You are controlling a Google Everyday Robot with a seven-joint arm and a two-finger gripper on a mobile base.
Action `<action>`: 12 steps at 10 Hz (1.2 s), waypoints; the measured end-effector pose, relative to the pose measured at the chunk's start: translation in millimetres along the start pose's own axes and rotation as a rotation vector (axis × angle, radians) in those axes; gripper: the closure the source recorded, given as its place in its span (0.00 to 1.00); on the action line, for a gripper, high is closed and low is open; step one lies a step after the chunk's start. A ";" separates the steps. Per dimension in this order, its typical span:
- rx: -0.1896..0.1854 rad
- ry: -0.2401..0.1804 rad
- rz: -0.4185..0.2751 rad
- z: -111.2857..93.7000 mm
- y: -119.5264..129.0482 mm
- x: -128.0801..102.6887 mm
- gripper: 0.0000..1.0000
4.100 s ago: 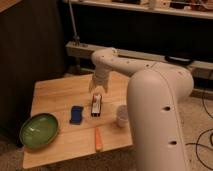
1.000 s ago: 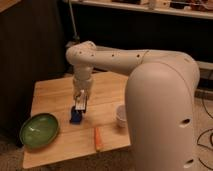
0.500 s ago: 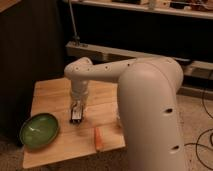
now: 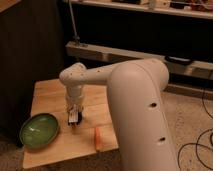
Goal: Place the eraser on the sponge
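Note:
My gripper [image 4: 74, 114] hangs straight down over the left middle of the wooden table [image 4: 47, 95], shut on the eraser [image 4: 74, 118], a small black and white block that stands upright between the fingers. The eraser's lower end is down at the spot where the sponge lies. Of the sponge [image 4: 77, 123] only a dark sliver shows under the eraser; the gripper and eraser cover the rest. Whether the eraser touches it I cannot tell.
A round green plate [image 4: 39, 131] lies at the table's front left corner. An orange carrot-like stick [image 4: 98, 138] lies near the front edge, to the gripper's right. My large white arm [image 4: 137, 105] blocks the table's right side.
The arm has swung a little further toward the camera. The gripper, with the eraser in it, has come down over the sponge, which showed blue a second ago and is now nearly covered.

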 end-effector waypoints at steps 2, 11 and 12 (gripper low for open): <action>0.021 0.007 0.014 14.0 -3.3 -1.2 1.00; 0.047 0.042 0.030 32.0 -12.0 -6.4 0.37; 0.036 0.053 0.036 32.6 -12.7 -6.7 0.25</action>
